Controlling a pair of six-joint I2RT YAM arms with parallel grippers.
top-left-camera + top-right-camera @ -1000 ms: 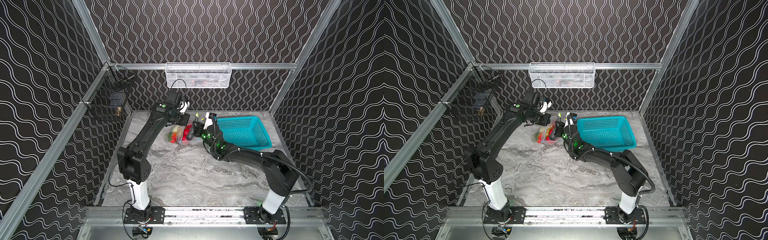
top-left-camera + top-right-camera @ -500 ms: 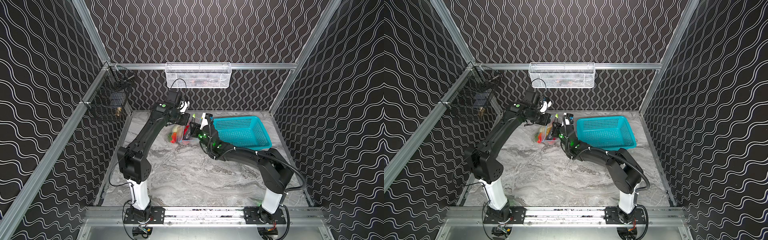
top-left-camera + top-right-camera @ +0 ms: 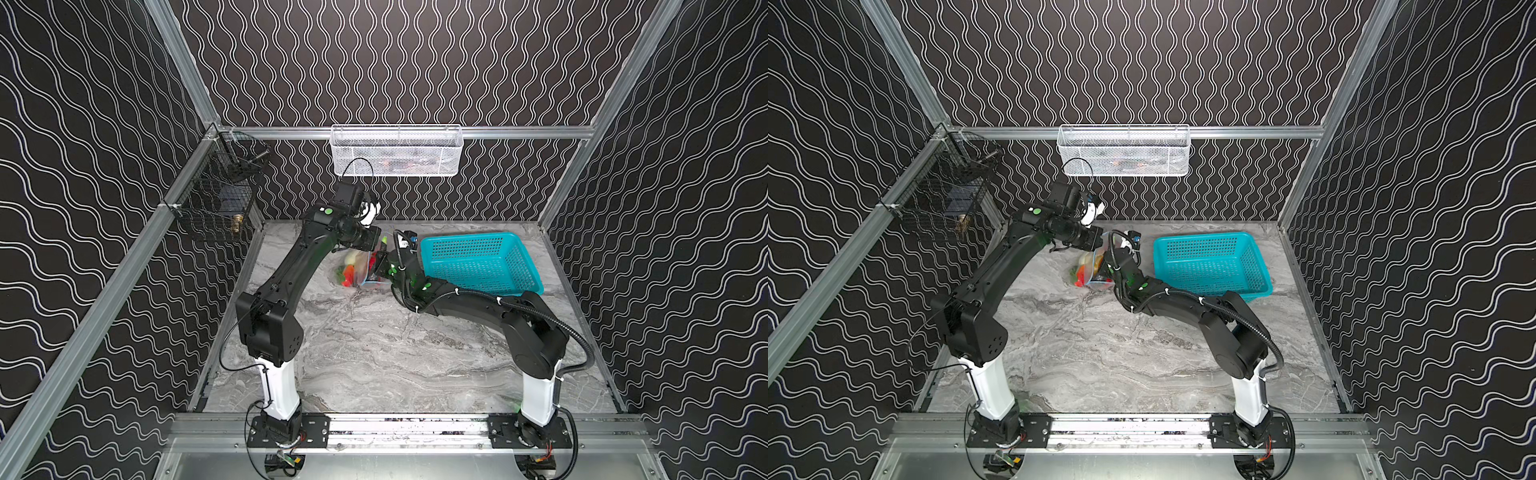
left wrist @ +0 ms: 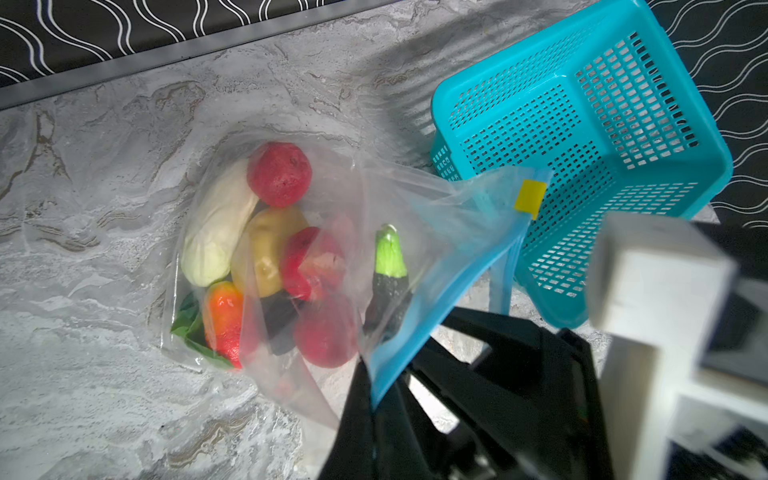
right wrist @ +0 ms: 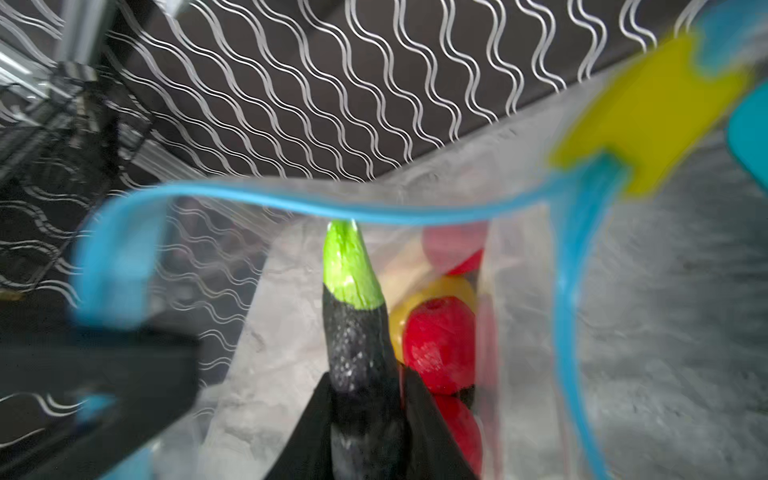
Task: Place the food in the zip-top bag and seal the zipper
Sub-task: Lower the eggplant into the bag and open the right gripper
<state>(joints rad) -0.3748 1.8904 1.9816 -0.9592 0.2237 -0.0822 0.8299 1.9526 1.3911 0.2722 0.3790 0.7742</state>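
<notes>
The left gripper is clamped on the zipper rim and holds the mouth of the zip-top bag open. The right gripper grips a dark eggplant just inside that mouth; the grip is loosening, though blur obscures the contact. The other food lies deeper in the bag, beyond the right gripper. Remaining steps: release the eggplant, withdraw, and run the yellow slider along the zipper.

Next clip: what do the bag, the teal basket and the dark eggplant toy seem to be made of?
The bag looks like thin clear plastic film, glossy: it creases and the food shows through. The basket looks like rigid moulded plastic, slightly shiny, with rows of slots. The eggplant is probably foam or soft plastic, matte: its dark skin looks grainy and speckled.
</notes>
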